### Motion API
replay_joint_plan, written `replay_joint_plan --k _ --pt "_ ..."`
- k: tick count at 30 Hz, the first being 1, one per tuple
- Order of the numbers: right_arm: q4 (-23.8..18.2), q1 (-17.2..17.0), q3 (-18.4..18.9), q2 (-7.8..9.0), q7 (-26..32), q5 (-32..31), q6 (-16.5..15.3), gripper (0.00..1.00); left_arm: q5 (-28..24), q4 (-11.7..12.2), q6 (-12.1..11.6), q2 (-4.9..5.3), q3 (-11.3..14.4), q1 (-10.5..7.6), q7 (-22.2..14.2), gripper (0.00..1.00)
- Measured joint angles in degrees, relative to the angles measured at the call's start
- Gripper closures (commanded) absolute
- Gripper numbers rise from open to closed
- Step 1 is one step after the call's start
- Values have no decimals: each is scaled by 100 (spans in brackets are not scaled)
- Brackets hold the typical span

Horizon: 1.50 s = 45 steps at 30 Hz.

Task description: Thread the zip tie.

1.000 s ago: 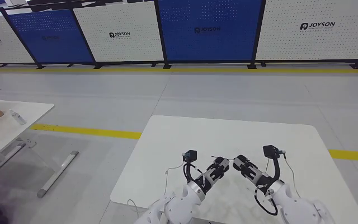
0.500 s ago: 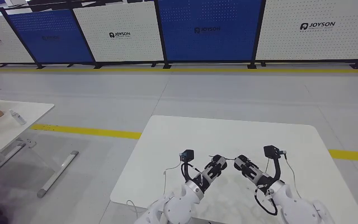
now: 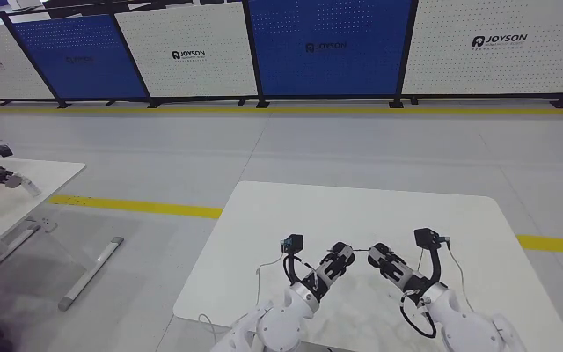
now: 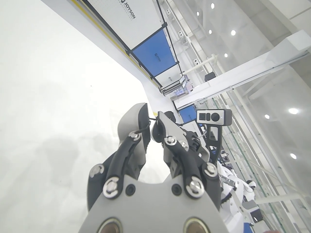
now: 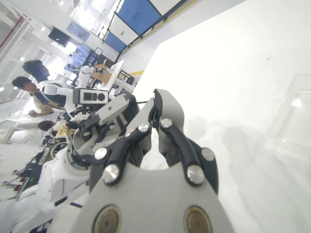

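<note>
The left gripper point(image 4: 153, 116) is closed to a narrow gap, with the thin black zip tie point(image 4: 142, 129) loose between its pads. The right gripper point(image 5: 154, 105) is pressed fully together on the same tie. Both grippers are held tip to tip above the near half of the white worktop point(image 3: 369, 211), almost touching. The tie is held off the worktop, with a short strand stretched between the two grippers.

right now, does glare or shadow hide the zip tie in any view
No. Left wrist view: table glares white, yet the zip tie shows dark at the left gripper. Right wrist view: same glare, soft shadows by the right gripper. Top view: even light, tie hair-thin.
</note>
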Motion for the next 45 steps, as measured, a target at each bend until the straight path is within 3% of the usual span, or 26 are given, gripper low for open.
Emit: replay_joint_plan --k 19,21,23,26,27,28,29,30,31,33,34,35,37,40,42,43,45 --pt "87 78 -38 2 169 270 -48 100 107 -21 -90 -1 32 16 -128 100" --pt "123 106 -14 6 239 361 -64 71 118 -26 -71 -2 31 20 -113 100" --pt "137 117 -1 10 264 370 -68 65 120 -27 -48 -4 28 21 -100 100" --pt "135 118 2 15 262 352 -61 75 120 -27 -17 -9 31 15 -86 100" --pt "131 116 3 16 249 344 -59 88 121 -26 -8 -11 39 11 -82 100" --pt "128 113 4 17 240 340 -57 91 124 -27 -1 -14 46 8 -79 100" --pt "124 111 5 18 233 337 -57 87 129 -29 6 -16 54 5 -76 100" --pt "119 108 6 20 227 332 -55 69 136 -31 16 -18 63 0 -74 100" --pt "116 107 7 21 225 328 -53 59 142 -31 23 -20 67 -3 -72 100" --pt "108 106 9 24 227 319 -45 53 153 -32 52 -23 68 -9 -56 100" --pt "104 106 10 26 230 317 -42 33 149 -33 74 -26 66 -10 -40 100" --pt "99 106 13 27 232 316 -40 20 136 -33 99 -29 61 -11 -19 100" --pt "79 96 22 33 234 298 -44 11 94 -35 151 -37 48 -12 50 100" --pt "60 59 24 43 256 231 -58 10 -21 -55 157 -53 -8 6 253 100" --pt "73 33 29 47 246 222 -44 7 -166 -64 103 -67 -82 31 460 100" --pt "90 24 36 48 233 228 -29 0 -242 -69 68 -73 -113 43 546 100" --pt "130 8 58 50 204 254 15 0 -362 -91 -48 -84 -153 75 678 100"
